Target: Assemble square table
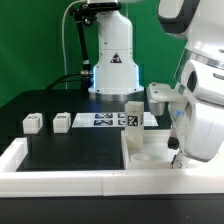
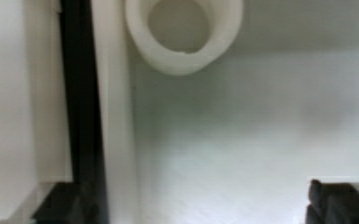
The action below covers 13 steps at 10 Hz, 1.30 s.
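Observation:
The square table's white slab (image 1: 150,140) lies flat at the exterior view's right, against the white rail. One tagged white leg (image 1: 134,113) stands upright on its far left corner. Two more legs (image 1: 32,122) (image 1: 62,122) sit loose on the black surface at the left. My gripper (image 1: 177,148) points down over the slab's right part, largely hidden by the arm. In the wrist view the gripper (image 2: 202,205) is open over the bare slab (image 2: 229,130), and its dark fingertips (image 2: 345,203) stand wide apart with nothing between them. A raised ring of a slab hole (image 2: 181,35) lies ahead.
The marker board (image 1: 100,120) lies between the loose legs and the slab. A long white rail (image 1: 60,168) borders the black surface at the front. The robot base (image 1: 113,65) stands at the back. A white part of the arm shows behind the slab.

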Tool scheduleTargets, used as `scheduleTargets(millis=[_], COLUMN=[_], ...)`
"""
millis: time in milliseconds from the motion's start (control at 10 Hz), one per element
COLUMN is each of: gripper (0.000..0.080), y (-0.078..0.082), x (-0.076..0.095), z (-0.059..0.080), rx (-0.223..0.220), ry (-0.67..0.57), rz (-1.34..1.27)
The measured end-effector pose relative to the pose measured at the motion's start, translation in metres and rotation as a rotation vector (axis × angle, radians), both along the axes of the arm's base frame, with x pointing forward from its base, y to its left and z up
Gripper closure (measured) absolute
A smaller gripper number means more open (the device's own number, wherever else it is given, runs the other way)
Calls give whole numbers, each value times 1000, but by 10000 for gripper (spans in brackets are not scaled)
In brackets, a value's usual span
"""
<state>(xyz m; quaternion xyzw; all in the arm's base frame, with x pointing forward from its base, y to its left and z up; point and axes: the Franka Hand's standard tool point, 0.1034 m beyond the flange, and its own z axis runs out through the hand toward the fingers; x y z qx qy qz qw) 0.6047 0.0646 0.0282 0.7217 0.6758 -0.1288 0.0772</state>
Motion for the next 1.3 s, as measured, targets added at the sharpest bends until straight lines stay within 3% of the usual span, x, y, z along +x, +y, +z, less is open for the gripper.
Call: scheduleTargets(millis=[500, 1000, 1100, 1300], gripper=[151, 151, 151, 151], y=[-6, -29, -38, -43], x=[-3, -14, -18, -44], z=[5, 74, 87, 95], rx=[-11, 36, 71, 61], ry=[5, -157, -214, -199], rz=[1, -164, -178, -340])
